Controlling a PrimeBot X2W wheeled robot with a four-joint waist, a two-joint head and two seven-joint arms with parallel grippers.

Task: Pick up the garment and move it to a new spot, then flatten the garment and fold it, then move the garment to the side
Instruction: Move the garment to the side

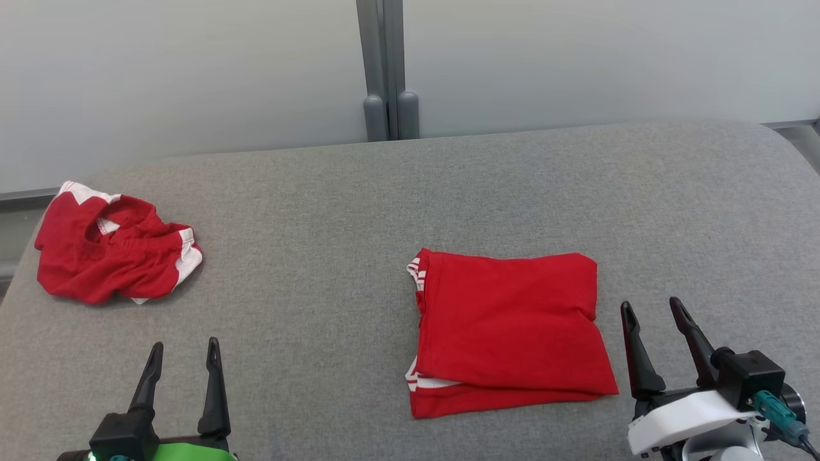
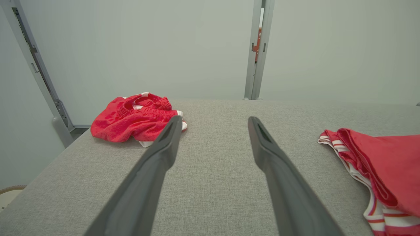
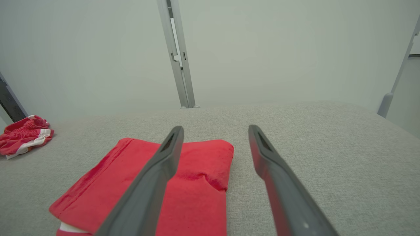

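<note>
Nearest the head camera, the two grippers rise from the bottom edge. The left gripper (image 1: 184, 344) is at the lower left and the right gripper (image 1: 651, 304) at the lower right, each with its dark fingers spread wide and nothing between them. Both are poised above the grey padded surface (image 1: 320, 211), which spreads across most of the scene and has a rounded far edge. Behind it stands a pale wall (image 1: 192, 77), split by a grey upright post (image 1: 387, 70). The folded red garment (image 1: 506, 326) lies right of centre on the surface, a neat, roughly square stack with white-striped trim showing along its left edge (the layers do not line up exactly at the near edge). Its right edge lies just beside the right gripper's fingers, not touching them. In the right wrist view the right gripper (image 3: 215, 128) has its open jaws over the far right corner of the folded red garment (image 3: 197, 196). A crumpled red garment (image 1: 109, 250) with white edging lies bunched at the far left of the surface, well apart from the folded one. The left wrist view shows the left gripper (image 2: 215, 119) open over bare grey fabric, between the crumpled red garment (image 2: 131, 121) and the folded red garment (image 2: 387, 164).
</note>
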